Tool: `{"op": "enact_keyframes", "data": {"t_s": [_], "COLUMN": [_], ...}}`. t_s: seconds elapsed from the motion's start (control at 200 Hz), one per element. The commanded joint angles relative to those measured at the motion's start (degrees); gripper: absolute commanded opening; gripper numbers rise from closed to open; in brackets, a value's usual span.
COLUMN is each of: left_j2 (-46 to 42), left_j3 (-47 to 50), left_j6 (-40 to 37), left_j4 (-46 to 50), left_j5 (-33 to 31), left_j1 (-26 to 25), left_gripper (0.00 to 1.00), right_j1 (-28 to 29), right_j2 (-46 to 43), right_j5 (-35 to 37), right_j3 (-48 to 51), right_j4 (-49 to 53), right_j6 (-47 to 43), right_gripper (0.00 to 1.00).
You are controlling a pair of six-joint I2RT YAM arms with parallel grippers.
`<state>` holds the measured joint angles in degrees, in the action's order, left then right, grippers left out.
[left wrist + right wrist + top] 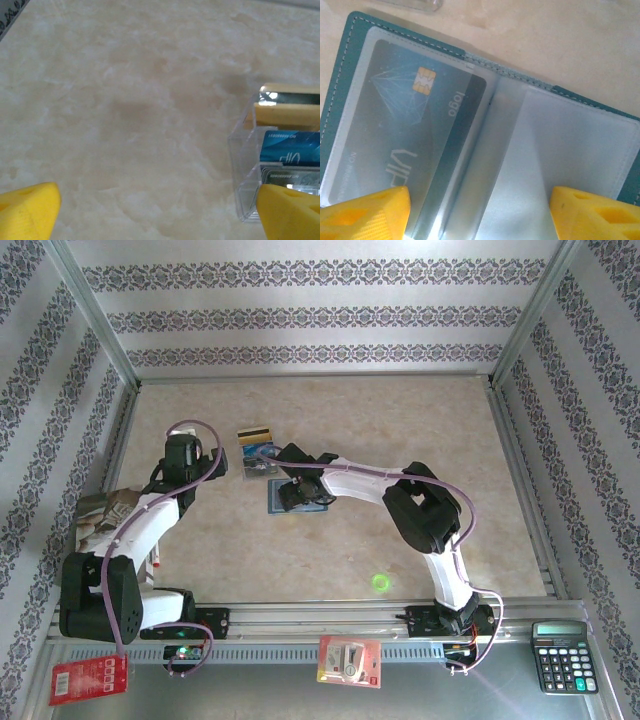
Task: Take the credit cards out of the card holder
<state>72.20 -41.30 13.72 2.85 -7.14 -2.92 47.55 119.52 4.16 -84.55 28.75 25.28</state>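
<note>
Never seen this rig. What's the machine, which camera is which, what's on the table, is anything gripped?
Two robot arms are bolted at the table's near edge, each ending in a two-finger gripper with yellow fingertips. The wide picture comes from a fixed camera above and behind them; the other two come from cameras on the wrists. The right gripper hangs open over the card holder, which is opened flat with a grey chip card in one sleeve. The left gripper is open too, over bare table, beside a clear box with a tan-gold card, a blue card and a silvery card in it. Nothing is gripped. On the front ledge lie a calculator and two red packets.
</note>
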Motion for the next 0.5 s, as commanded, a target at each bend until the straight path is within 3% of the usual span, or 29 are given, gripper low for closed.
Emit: {"op": "enact_keyframes", "data": {"t_s": [0.0,0.35,0.495], "left_j2": [-1.21,2.69,4.76], "left_j3": [0.78,-2.73,-5.37], "left_j6": [0.38,5.78,8.17], "left_j4": [1.04,4.87,9.93], "left_j5": [0.56,18.26,21.42], "left_j1": [0.63,0.25,-2.15], "left_gripper": [1.0,1.0,1.0], "right_j1": [0.31,-1.31,-2.13], "right_j2": [1.93,1.84,0.65], "right_j5": [2.26,1.24,-1.08], "right_j3": [0.55,6.0,7.42], "right_j4": [2.68,1.68,0.65], "right_j6": [-0.17,0.39,0.75], "right_gripper": [0.75,0.68,0.65]}}
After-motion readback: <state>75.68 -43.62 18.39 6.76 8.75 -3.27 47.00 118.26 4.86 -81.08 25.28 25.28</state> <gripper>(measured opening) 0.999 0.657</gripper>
